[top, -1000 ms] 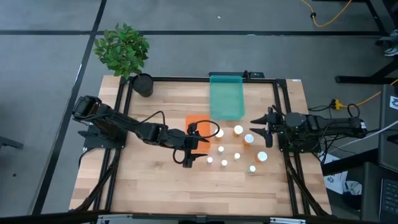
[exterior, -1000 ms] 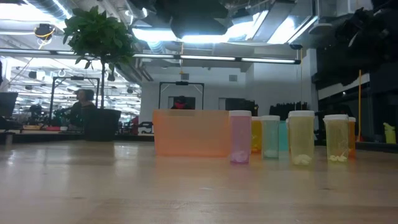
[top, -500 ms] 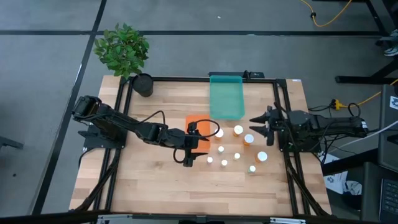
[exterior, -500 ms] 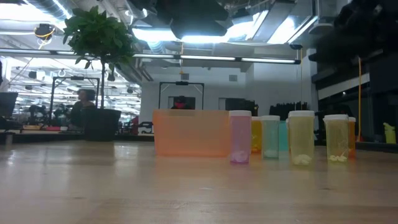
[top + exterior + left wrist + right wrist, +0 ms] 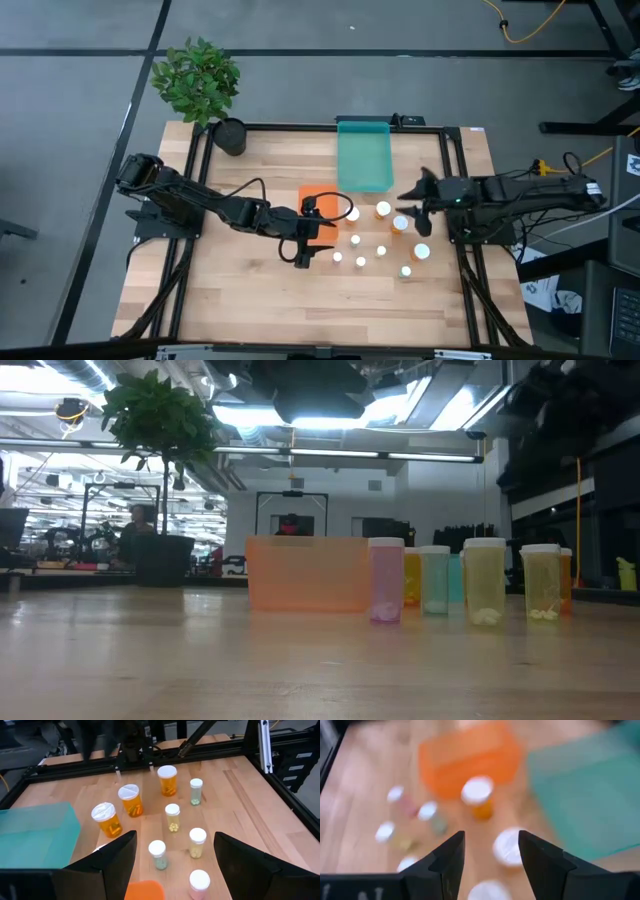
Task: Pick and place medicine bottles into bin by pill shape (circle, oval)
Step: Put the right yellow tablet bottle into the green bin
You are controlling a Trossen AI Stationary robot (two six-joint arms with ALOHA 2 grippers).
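Observation:
Several small white-capped medicine bottles (image 5: 381, 250) stand upright on the wooden table between my grippers. Four amber ones (image 5: 383, 209) stand to the right of the orange bin (image 5: 318, 205), and smaller pale ones (image 5: 172, 816) stand nearer the table's front. My left gripper (image 5: 304, 238) is open and empty at the bottles' left, beside the orange bin. My right gripper (image 5: 411, 210) is open and empty above the right-hand amber bottle (image 5: 400, 222). In the right wrist view its fingers (image 5: 455, 845) frame a white cap (image 5: 507, 845) without touching it.
A teal bin (image 5: 363, 155) lies at the far middle of the table, behind the orange bin. A potted plant (image 5: 198, 85) stands at the far left corner. A black frame (image 5: 455, 200) runs around the table. The low view shows the bottles (image 5: 484, 580) in a row right of the orange bin (image 5: 307, 573).
My right gripper has moved toward the table's left, out over the amber bottles, with its fingers still open. The bottles and my left arm have kept still.

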